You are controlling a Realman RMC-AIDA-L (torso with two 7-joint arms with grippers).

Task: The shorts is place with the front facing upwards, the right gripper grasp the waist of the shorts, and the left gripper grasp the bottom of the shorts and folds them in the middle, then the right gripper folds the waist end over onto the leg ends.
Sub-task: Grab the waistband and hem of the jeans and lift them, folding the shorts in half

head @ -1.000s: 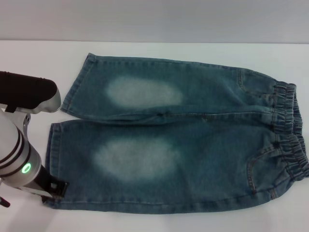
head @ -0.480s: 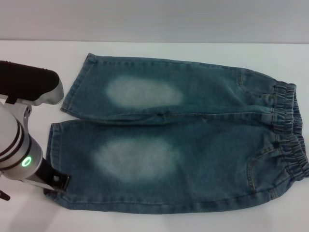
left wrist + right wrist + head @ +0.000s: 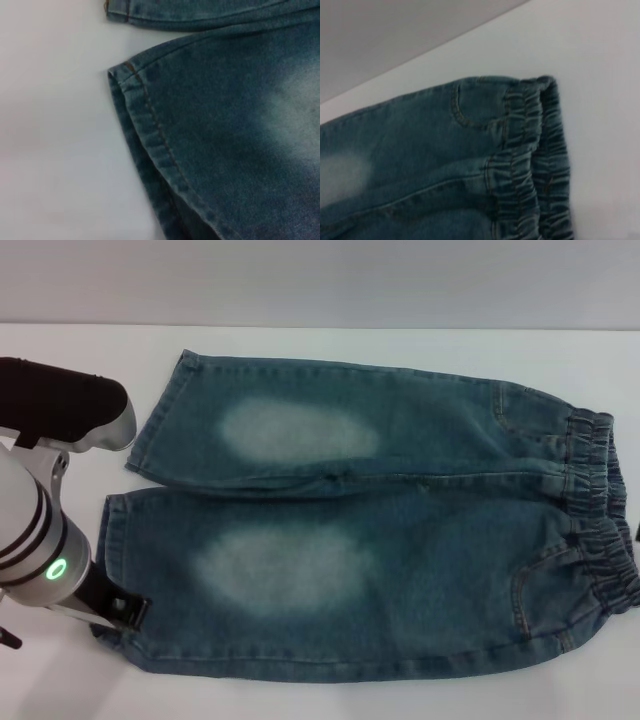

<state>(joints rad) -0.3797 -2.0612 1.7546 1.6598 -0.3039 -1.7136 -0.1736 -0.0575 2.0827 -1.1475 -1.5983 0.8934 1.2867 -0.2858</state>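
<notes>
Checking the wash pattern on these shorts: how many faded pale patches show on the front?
2. One patch is on the far leg, one patch on the near leg of the shorts. The underside is hidden.

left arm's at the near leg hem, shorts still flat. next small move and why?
Probably keep the left gripper closed on the hem of the near leg while the right one takes the waistband. The shorts lie flat and unfolded, the gripper sits right at that hem corner, and only the cloth there looks slightly lifted. The right gripper's tip is just visible by the waistband.
</notes>
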